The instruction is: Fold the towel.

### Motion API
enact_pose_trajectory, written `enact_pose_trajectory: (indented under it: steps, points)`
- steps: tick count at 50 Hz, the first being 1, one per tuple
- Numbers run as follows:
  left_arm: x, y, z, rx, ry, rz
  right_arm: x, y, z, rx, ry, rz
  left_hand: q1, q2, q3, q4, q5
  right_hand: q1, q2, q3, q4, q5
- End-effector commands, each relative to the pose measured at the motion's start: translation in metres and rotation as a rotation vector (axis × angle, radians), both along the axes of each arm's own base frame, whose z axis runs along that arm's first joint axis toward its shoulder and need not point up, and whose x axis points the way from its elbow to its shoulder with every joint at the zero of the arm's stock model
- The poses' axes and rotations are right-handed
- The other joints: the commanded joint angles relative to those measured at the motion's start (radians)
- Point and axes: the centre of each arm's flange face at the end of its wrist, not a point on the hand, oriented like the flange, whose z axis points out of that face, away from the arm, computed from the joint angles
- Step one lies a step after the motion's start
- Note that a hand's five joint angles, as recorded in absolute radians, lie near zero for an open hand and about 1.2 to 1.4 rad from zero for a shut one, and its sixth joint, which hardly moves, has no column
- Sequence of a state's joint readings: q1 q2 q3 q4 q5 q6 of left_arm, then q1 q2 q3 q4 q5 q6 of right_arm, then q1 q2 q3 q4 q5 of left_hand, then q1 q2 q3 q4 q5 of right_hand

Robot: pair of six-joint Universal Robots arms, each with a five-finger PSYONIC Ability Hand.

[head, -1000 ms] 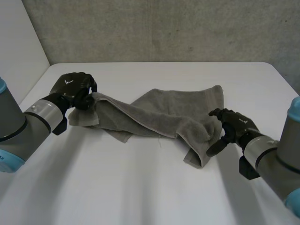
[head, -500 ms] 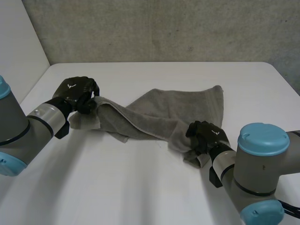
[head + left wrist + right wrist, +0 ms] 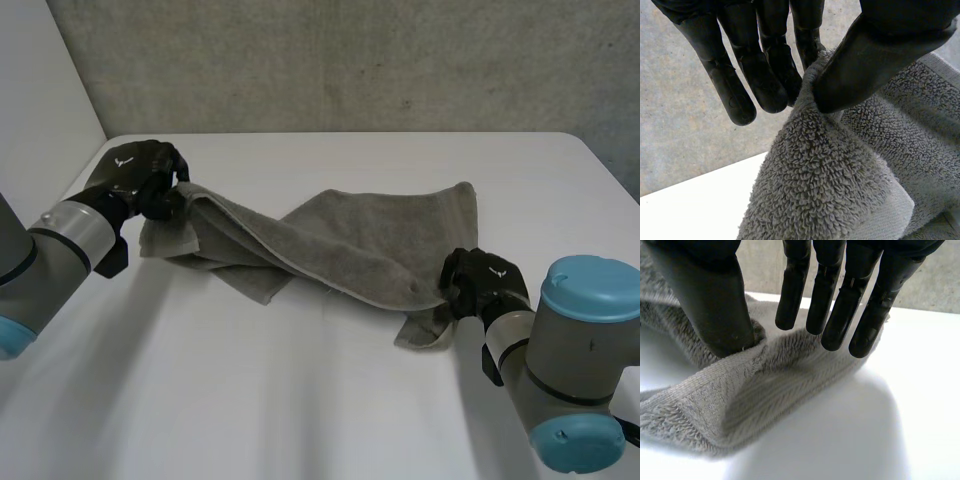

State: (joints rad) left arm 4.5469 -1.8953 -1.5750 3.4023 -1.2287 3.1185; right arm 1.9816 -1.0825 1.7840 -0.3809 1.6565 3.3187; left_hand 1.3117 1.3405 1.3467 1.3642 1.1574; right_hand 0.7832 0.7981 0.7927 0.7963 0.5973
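in the head view the grey towel lies across the middle of the white table, drawn out in a long crumpled band from one hand to the other. the left hand is at the towel's far left end, near the table's left edge, with its fingers curled round a corner of the cloth, and this end hangs a little above the table. the right hand is at the opposite end, at the towel's near right corner, and its fingers are bent over the cloth there. behind the table stands a rough grey wall.

in the left wrist view the left hand pinches the towel: the thumb presses the edge of the cloth against the fingers, which are almost straight and close together. the towel falls down from this pinch in a thick fold, and a part of the table shows under it.

in the right wrist view the right hand has its thumb pushed into the towel. the fingers are straight and slightly apart, with their tips at the other side of the same fold, so the fold is held between the thumb and the fingers. the towel's end is raised a little from the table.
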Motion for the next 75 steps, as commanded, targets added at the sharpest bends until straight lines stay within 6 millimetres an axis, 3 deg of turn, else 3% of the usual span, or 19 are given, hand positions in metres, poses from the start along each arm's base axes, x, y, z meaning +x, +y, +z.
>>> enact_pose_trajectory:
  steps: [1, 14, 20, 25, 26, 33, 36, 41, 48, 54, 59, 62, 64, 65, 66, 67, 71, 73, 75]
  points:
    - [-0.002, 0.003, -0.004, 0.015, -0.003, -0.008, 0.001, 0.005, -0.005, 0.015, 0.012, 0.009, 0.085, 0.056, 0.050, 0.032, 0.064, 0.001, -0.014, -0.009, -0.013, 0.012]
    - [-0.003, 0.005, -0.006, 0.027, 0.011, -0.008, 0.000, 0.010, -0.009, 0.038, 0.009, 0.013, 0.085, 0.056, 0.050, 0.032, 0.064, 0.080, 0.065, 0.070, 0.067, 0.091]
    - [0.001, 0.001, -0.001, 0.011, 0.013, 0.002, 0.000, 0.003, 0.000, 0.012, -0.010, 0.018, 0.085, 0.056, 0.050, 0.032, 0.064, 0.613, 0.598, 0.604, 0.600, 0.624]
    - [0.003, -0.006, 0.034, -0.090, 0.031, 0.009, 0.013, -0.013, 0.059, -0.117, -0.056, 0.124, 0.085, 0.056, 0.050, 0.032, 0.064, 0.613, 0.598, 0.604, 0.600, 0.624]
    - [0.003, -0.006, 0.034, -0.091, 0.031, 0.009, 0.012, -0.023, 0.092, -0.171, -0.042, 0.162, 0.085, 0.056, 0.050, 0.032, 0.064, 0.613, 0.598, 0.604, 0.600, 0.624]
    - [0.013, 0.006, 0.141, -0.296, 0.099, 0.027, -0.003, -0.022, 0.230, -0.287, 0.189, 0.365, 0.085, 0.056, 0.050, 0.032, 0.064, 0.613, 0.598, 0.604, 0.600, 0.624]
    - [0.015, 0.019, 0.177, -0.357, 0.146, 0.013, -0.006, -0.020, 0.252, -0.343, 0.234, 0.360, 0.085, 0.056, 0.050, 0.032, 0.064, 0.613, 0.598, 0.604, 0.600, 0.624]
    - [0.020, 0.024, 0.196, -0.376, 0.172, 0.016, -0.023, -0.017, 0.301, -0.534, 0.429, 0.253, 0.085, 0.056, 0.050, 0.032, 0.064, 0.613, 0.598, 0.604, 0.600, 0.624]
    - [0.026, 0.011, 0.170, -0.285, 0.151, 0.046, -0.025, -0.025, 0.283, -0.515, 0.606, 0.230, 0.085, 0.056, 0.050, 0.032, 0.064, 0.613, 0.598, 0.604, 0.600, 0.624]
    - [0.022, -0.033, 0.089, -0.087, 0.051, 0.059, -0.002, -0.045, 0.231, -0.456, 0.765, 0.348, 0.085, 0.056, 0.050, 0.032, 0.064, 0.613, 0.598, 0.604, 0.600, 0.624]
    - [0.014, -0.062, 0.055, -0.095, -0.093, 0.050, 0.025, -0.069, 0.199, -0.538, 0.829, 0.380, 0.085, 0.056, 0.050, 0.032, 0.064, 0.613, 0.598, 0.604, 0.600, 0.624]
    - [0.009, -0.085, 0.051, -0.148, -0.127, 0.048, 0.042, -0.109, 0.196, -0.741, 0.854, 0.264, 0.085, 0.056, 0.050, 0.032, 0.064, 0.613, 0.598, 0.604, 0.600, 0.624]
    - [0.004, -0.097, 0.061, -0.202, -0.107, 0.046, 0.046, -0.122, 0.208, -0.843, 0.842, 0.186, 0.085, 0.056, 0.050, 0.032, 0.064, 0.613, 0.598, 0.604, 0.600, 0.624]
    - [-0.004, -0.110, 0.089, -0.321, -0.057, 0.056, 0.046, -0.122, 0.209, -0.844, 0.841, 0.186, 0.085, 0.056, 0.050, 0.032, 0.064, 0.613, 0.598, 0.604, 0.600, 0.624]
    - [-0.004, -0.111, 0.089, -0.322, -0.056, 0.056, 0.048, -0.133, 0.237, -0.991, 0.802, 0.072, 0.085, 0.056, 0.050, 0.032, 0.064, 0.613, 0.598, 0.604, 0.600, 0.624]
    - [-0.008, -0.116, 0.122, -0.447, 0.003, 0.073, 0.049, -0.135, 0.262, -1.096, 0.759, -0.001, 0.085, 0.056, 0.050, 0.032, 0.064, 0.613, 0.598, 0.604, 0.600, 0.624]
    - [-0.006, -0.109, 0.209, -0.757, 0.204, 0.109, 0.046, -0.129, 0.304, -1.250, 0.646, -0.106, 0.085, 0.056, 0.050, 0.032, 0.064, 0.613, 0.598, 0.604, 0.600, 0.624]
    - [-0.003, -0.104, 0.228, -0.827, 0.247, 0.111, 0.034, -0.118, 0.338, -1.332, 0.500, -0.156, 0.085, 0.056, 0.050, 0.032, 0.064, 0.613, 0.598, 0.604, 0.600, 0.624]
    - [-0.002, -0.098, 0.242, -0.880, 0.277, 0.099, 0.033, -0.114, 0.344, -1.338, 0.455, -0.143, 0.085, 0.056, 0.050, 0.032, 0.064, 0.613, 0.598, 0.604, 0.600, 0.624]
